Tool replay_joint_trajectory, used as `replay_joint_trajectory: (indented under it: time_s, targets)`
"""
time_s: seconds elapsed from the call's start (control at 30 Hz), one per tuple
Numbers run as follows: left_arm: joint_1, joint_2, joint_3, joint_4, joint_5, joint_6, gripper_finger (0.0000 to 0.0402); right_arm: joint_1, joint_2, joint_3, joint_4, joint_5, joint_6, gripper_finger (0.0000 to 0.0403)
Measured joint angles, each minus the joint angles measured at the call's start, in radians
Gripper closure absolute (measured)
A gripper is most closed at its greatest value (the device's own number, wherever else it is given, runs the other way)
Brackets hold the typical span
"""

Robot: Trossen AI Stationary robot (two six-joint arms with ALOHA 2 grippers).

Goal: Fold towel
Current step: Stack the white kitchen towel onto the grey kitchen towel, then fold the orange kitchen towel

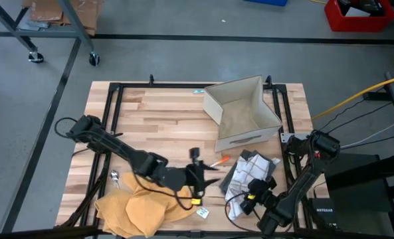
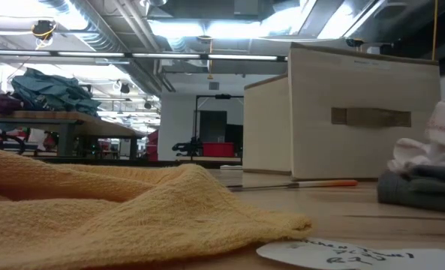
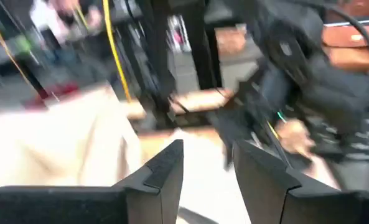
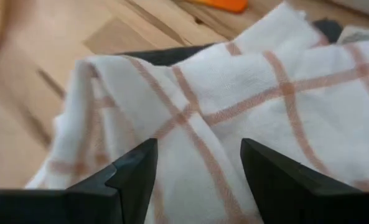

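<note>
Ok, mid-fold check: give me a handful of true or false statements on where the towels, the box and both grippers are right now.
1. The yellow towel lies crumpled at the table's near left. True.
2. The right gripper is shut on the checked towel. False: its fingers stand open, with the white, orange-lined cloth between and beyond them.
3. The beige fabric box is empty as far as the high view shows. True.
4. The orange pen lies inside the box. False: it lies on the table in front of the box.
5. The left gripper holds the yellow towel. False: its fingers stand apart with nothing between them.
</note>
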Motion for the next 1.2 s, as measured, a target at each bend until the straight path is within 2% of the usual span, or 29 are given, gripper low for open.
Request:
replay_joint_trajectory:
  time_s: [0.13,0.3,0.5,0.8,0.9,1.2]
  targets:
    - [-0.046,-0.032,0.000,-0.224,0.000,-0.242,0.0270,0.020,-0.043,0.039,-0.055,0.029,-0.041,0.0169]
    - [-0.096,-0.033,0.000,-0.478,0.001,-0.401,0.0270,0.012,-0.070,0.065,-0.041,0.054,-0.139,0.0169]
    - [-0.128,-0.029,-0.001,-0.684,0.002,-0.542,0.0270,-0.049,-0.070,0.068,0.171,0.070,-0.276,0.0169]
    - [-0.143,-0.029,-0.001,-0.709,0.002,-0.590,0.0270,-0.201,-0.045,0.070,0.611,0.064,-0.664,0.0169]
    - [-0.143,-0.029,-0.001,-0.705,0.002,-0.590,0.0270,-0.254,-0.014,0.070,0.699,0.009,-0.770,0.0169]
    - [-0.143,-0.029,-0.001,-0.706,0.002,-0.618,0.0270,-0.401,0.113,0.070,0.798,-0.178,-0.812,0.0169]
